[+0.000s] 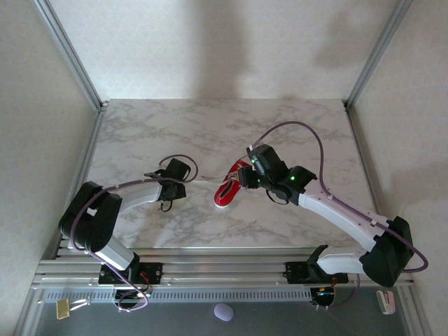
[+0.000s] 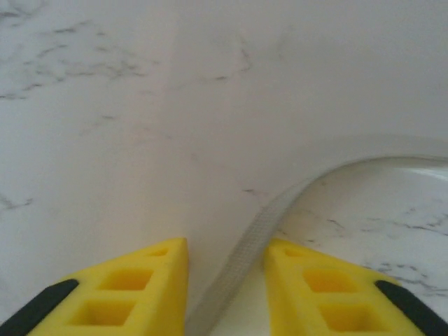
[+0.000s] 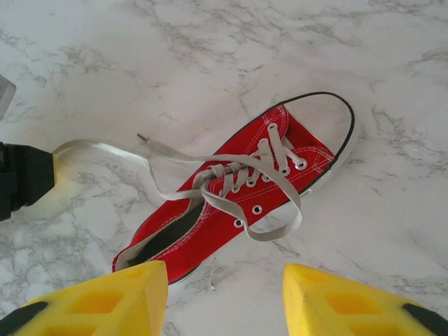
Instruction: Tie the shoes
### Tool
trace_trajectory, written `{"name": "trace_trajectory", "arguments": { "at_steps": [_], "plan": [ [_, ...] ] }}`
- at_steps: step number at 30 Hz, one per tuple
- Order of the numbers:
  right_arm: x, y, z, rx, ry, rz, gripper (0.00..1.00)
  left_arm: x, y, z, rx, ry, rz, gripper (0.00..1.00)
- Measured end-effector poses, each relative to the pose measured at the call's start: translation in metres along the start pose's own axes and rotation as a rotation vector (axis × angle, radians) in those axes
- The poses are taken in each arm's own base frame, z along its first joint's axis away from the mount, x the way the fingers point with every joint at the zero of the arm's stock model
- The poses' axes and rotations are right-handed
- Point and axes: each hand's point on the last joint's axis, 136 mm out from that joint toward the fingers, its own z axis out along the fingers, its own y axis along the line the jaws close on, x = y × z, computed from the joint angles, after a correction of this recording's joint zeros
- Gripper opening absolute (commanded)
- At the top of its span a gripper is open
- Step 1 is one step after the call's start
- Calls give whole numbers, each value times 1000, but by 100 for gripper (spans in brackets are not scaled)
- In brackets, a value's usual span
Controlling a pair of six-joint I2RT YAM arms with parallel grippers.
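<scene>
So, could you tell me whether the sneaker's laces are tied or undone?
Undone: the white laces lie loose over the red sneaker, one end trailing onto the table, no knot.

A shoe (image 1: 227, 190) lies on its sole near the middle of the table (image 1: 301, 133), toe toward the far edge and heel toward the near edge. Left of the shoe, just beside it, sits the left gripper (image 2: 225, 246), low over the table. One lace (image 3: 105, 148) runs from the shoe leftward and passes between this gripper's separated fingers. The right gripper (image 3: 225, 267) hangs above the shoe's toe end, fingers partly open. A second lace loop (image 3: 294, 225) drapes over one side of the shoe.
</scene>
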Motion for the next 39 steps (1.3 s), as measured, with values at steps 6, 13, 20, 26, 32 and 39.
{"name": "trace_trajectory", "arguments": {
  "at_steps": [6, 13, 20, 26, 32, 39],
  "plan": [
    [-3, -13, -15, 39, -60, 15, 45, -2, -13, -8, 84, 1, -13, 0],
    [-6, -34, -36, 103, -154, 75, 47, -35, -51, -72, 364, -110, -98, 0],
    [-5, -48, -53, 120, -232, 127, 49, -62, -92, -140, 627, -183, -169, 0],
    [0, -50, -50, 123, -228, 146, 50, -74, -116, -177, 765, -209, -225, 0],
    [2, -43, -48, 74, -233, 152, 53, -72, -144, -205, 874, -213, -249, 0],
    [6, -50, -53, 93, -246, 197, 60, -84, -181, -225, 916, -258, -280, 0]
  ]
}}
